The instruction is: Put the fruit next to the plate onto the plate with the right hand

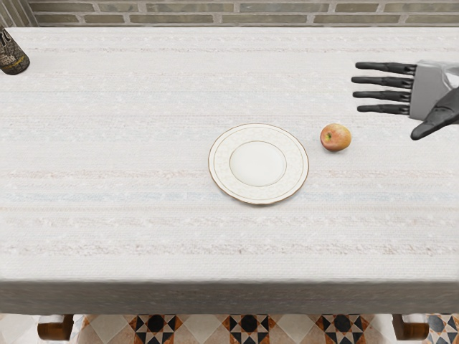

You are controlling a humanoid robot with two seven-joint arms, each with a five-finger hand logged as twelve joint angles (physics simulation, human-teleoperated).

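Observation:
A small red-and-yellow apple (335,137) lies on the white tablecloth just right of a white plate (232,142) with a thin gold rim. The plate sits near the table's middle and holds nothing. My right hand (387,97) comes in from the right edge, above and to the right of the apple, apart from it. Its dark fingers (381,81) are stretched out flat toward the left, the thumb hanging below, and it holds nothing.
A dark object (12,56) stands at the table's far left corner. A brick wall (237,11) runs behind the table. The table's front edge (229,283) crosses the lower part of the view, with patterned floor tiles below.

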